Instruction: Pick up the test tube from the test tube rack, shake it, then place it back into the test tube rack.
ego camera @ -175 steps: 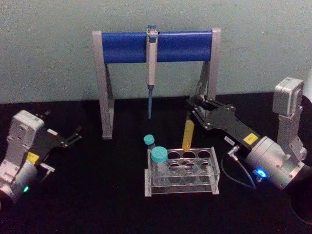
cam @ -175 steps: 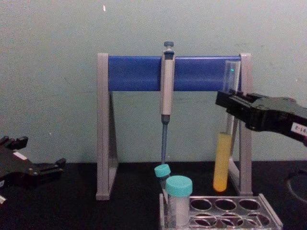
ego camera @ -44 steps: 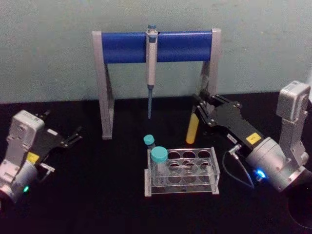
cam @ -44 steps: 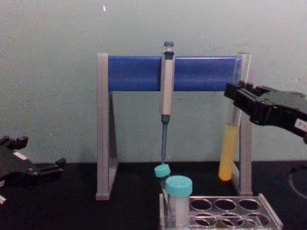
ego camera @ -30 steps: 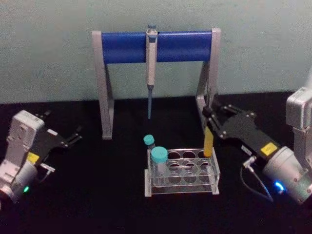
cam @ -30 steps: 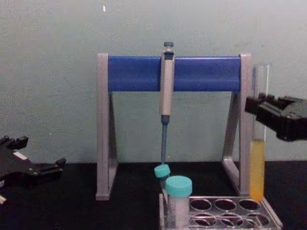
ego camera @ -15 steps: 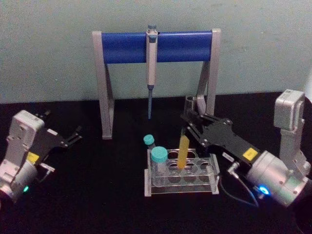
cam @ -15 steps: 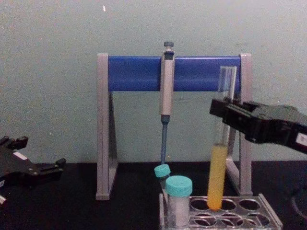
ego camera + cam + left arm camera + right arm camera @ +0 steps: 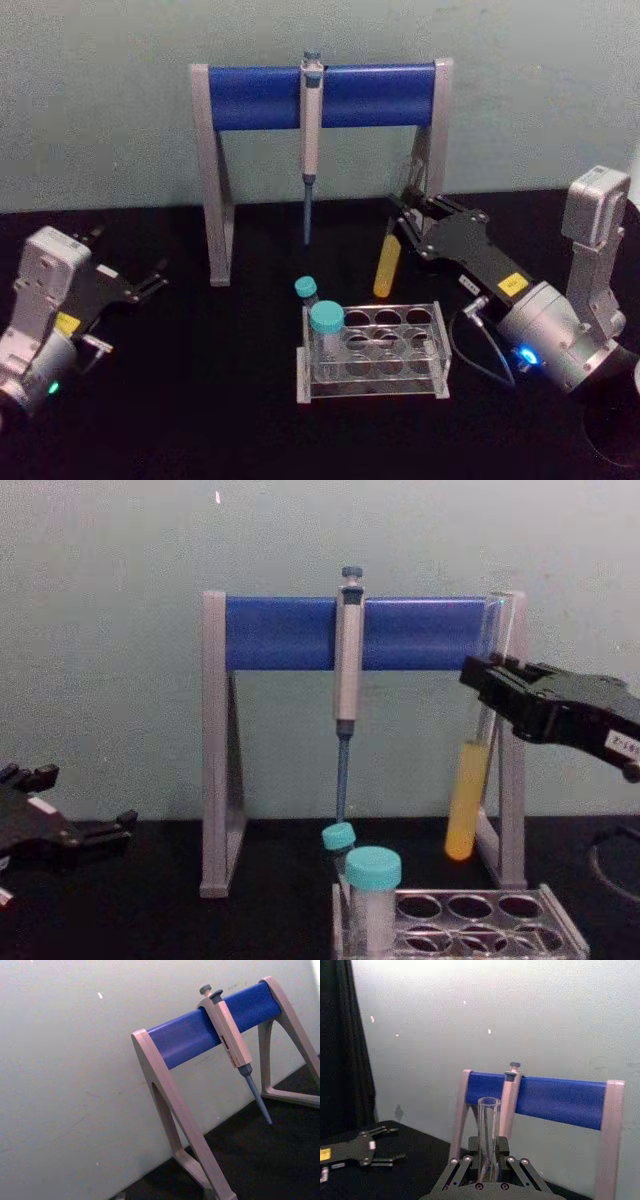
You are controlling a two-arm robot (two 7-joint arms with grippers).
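Crowding test tube [image 9: 466, 802]: stand's R leg [image 9: 513, 780]

prob 3 tubes [image 9: 388, 266] [image 9: 326, 338] [image 9: 306, 291], 1 rack [image 9: 375, 388]

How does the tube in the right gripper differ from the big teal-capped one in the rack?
The test tube is thinner, uncapped, with yellow liquid; the teal-capped tube is capped and whitish. The test tube hangs tilted in the right gripper, the teal-capped tube stands upright in the test tube rack. Both are cylindrical.
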